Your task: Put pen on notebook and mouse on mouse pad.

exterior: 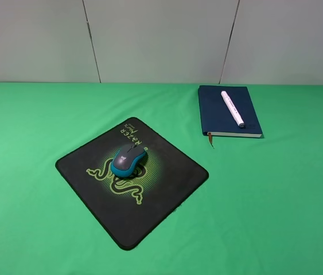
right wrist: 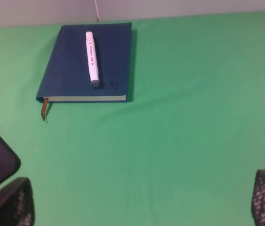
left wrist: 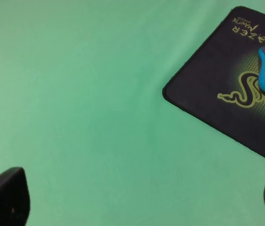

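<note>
Exterior high view showed a green table [exterior: 35, 126]. The mouse [exterior: 128, 160] sat on the black mouse pad [exterior: 161, 195] near the table's middle. The white pen [exterior: 232, 108] lay across the navy notebook [exterior: 213, 112] toward the far right edge. Both wrist views showed each claw spread wide, left gripper [left wrist: 137, 207] and right gripper [right wrist: 141, 207] holding nothing.

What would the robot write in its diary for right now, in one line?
pen: on notebook | mouse: on pad | left claw: open, empty | right claw: open, empty | task: looks done
</note>
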{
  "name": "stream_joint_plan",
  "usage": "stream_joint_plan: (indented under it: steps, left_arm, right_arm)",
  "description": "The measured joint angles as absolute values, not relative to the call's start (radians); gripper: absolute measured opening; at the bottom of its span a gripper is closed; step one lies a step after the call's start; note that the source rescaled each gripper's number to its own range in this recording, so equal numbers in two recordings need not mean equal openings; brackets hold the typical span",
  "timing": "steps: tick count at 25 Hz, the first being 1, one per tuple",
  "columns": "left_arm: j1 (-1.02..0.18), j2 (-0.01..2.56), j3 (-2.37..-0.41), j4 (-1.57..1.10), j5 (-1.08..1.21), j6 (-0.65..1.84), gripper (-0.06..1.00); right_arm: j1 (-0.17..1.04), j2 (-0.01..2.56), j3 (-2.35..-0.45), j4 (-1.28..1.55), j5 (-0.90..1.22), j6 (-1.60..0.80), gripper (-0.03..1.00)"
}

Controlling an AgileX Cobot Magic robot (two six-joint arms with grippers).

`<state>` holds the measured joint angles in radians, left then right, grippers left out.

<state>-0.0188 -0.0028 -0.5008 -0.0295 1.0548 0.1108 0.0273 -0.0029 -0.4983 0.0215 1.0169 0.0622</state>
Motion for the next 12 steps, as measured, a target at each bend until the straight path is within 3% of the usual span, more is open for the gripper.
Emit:
stream_joint_plan:
  steps: [12]
  left_arm:
    - [-0.019, -0.003, -0.501, -0.029, 1.055, 0.111, 1.00]
  right_arm:
    - [0.027, -0.003, -0.498, 0.022, 1.017, 0.062, 1.00]
